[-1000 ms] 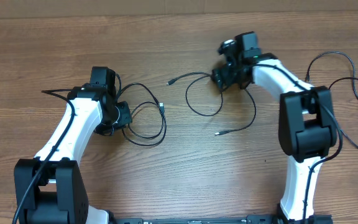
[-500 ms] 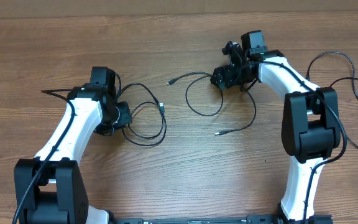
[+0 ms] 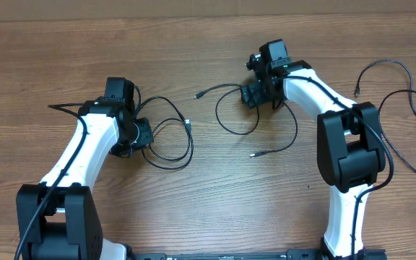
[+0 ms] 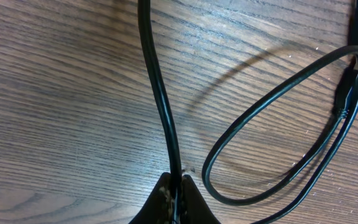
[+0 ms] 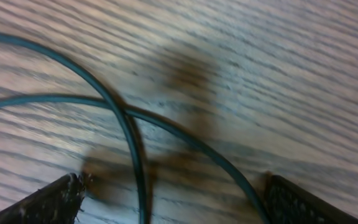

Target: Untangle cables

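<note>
On the left of the wooden tabletop (image 3: 193, 209), seen from overhead, the white left arm (image 3: 85, 152) reaches in from the near edge, its wrist bent over one thin black cable (image 3: 191, 148) that lies in loose overlapping loops just to the arm's right, a small plug (image 3: 188, 124) showing at the loops' upper edge. The left wrist view shows the left jaws pinched shut on a single strand of that cable (image 4: 160, 93), which runs straight up and away across the wood grain, while a long double loop of the same cord curls beside it to the right, ending by a dark plug (image 4: 347, 93). Toward the centre of the tabletop a second cable (image 3: 218, 115) is spread out flat: one plug end (image 3: 198, 95) points left, a round loop hangs below it, and a further strand trails down to another plug end (image 3: 253, 154). Over the upper right of this loop the right arm (image 3: 316, 87) stretches inward. Its wrist view, blurred, shows the right jaws standing wide apart just above the wood, with two strands crossing (image 5: 124, 114) between them and neither one gripped. Well apart at the far right edge, more thin cables (image 3: 392, 62) lie in open curves beside the right arm's base, touched by neither arm.
</note>
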You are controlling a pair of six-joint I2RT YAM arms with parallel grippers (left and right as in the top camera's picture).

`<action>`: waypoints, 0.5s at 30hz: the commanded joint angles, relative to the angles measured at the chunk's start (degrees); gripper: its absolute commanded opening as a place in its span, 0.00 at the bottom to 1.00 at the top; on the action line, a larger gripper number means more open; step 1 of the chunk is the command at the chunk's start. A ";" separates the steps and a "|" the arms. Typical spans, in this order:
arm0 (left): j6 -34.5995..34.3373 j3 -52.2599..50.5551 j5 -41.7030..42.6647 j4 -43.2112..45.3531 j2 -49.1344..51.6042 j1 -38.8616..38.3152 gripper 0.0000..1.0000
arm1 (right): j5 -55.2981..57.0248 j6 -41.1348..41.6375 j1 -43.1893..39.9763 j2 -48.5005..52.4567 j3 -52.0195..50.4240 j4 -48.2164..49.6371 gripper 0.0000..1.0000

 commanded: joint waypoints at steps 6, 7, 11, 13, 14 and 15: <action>0.31 0.02 0.17 -0.09 0.46 -0.11 0.04 | 2.49 1.53 -0.59 1.92 -2.12 -1.86 0.83; 0.31 0.02 0.20 -0.07 0.46 -0.11 0.04 | 1.51 1.53 -0.59 1.92 -2.36 -1.97 0.80; 0.31 0.02 0.20 -0.07 0.46 -0.11 0.04 | -1.66 1.55 -0.59 1.92 -3.41 -1.97 0.67; 0.31 0.02 0.20 -0.07 0.46 -0.11 0.04 | -1.86 1.55 -0.52 1.92 -3.76 -2.16 0.58; 0.31 0.02 0.20 -0.09 0.46 -0.11 0.04 | -1.84 1.55 -0.52 1.92 -3.87 -2.29 0.54; 0.31 0.02 0.20 -0.09 0.46 -0.11 0.04 | -1.86 1.57 -0.52 1.92 -3.89 -2.58 0.52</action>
